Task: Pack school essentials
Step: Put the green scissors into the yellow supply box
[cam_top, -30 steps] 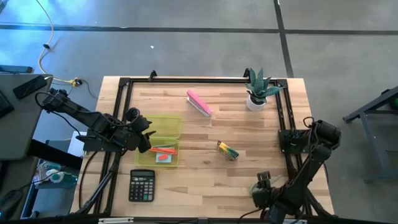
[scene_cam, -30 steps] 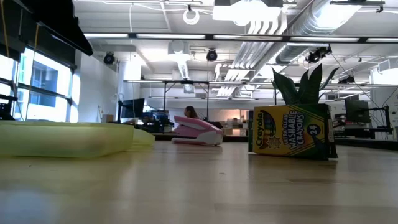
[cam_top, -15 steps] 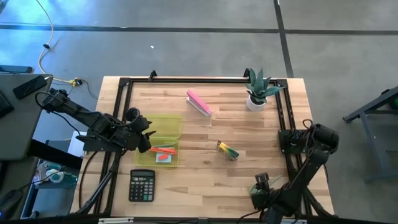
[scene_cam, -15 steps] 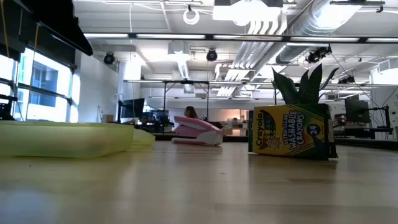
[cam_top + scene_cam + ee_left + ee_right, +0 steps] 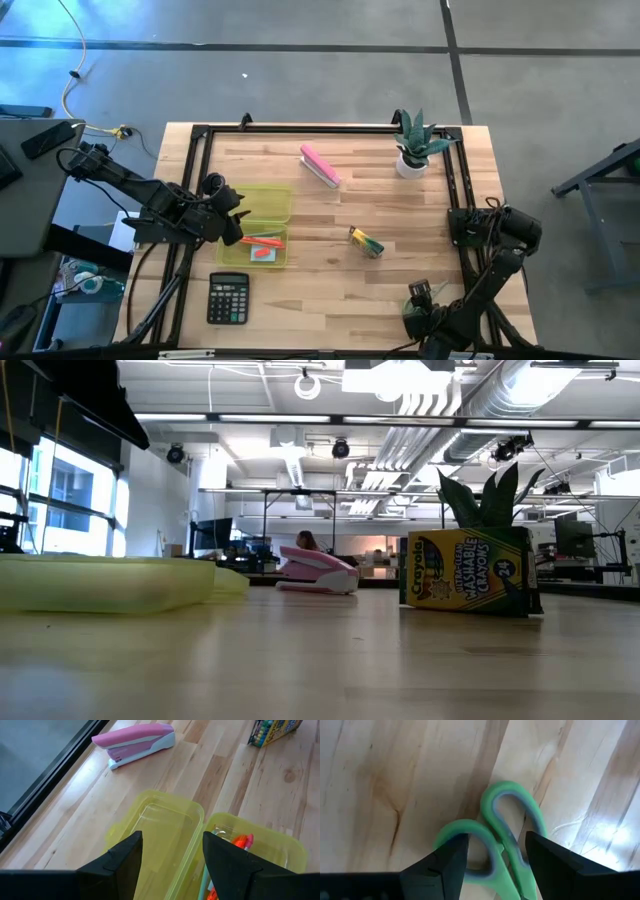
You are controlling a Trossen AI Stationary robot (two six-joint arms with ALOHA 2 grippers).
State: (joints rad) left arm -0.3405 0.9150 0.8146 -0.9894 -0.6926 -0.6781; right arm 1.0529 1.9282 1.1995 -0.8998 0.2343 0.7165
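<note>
Green-handled scissors (image 5: 507,787) lie flat on the wood under my right gripper (image 5: 497,847), near the table's front right (image 5: 420,298). The gripper is open, with one finger over the left handle loop and the other at the edge of the right one. I cannot tell whether it touches them. My left gripper (image 5: 172,845) is open and empty, and hovers at the left edge of an open yellow case (image 5: 262,205). The case's near half holds a red-orange marker (image 5: 240,841). The yellow-green crayon box (image 5: 366,241) lies mid-table.
A pink stapler (image 5: 320,165) lies at the far middle. A potted plant (image 5: 415,145) stands at the far right, and a black calculator (image 5: 228,298) lies near the front left. Bare wood lies between the case, the crayon box and the scissors.
My right arm has moved down a little, its gripper staying over the scissors. Nothing on the table has moved.
</note>
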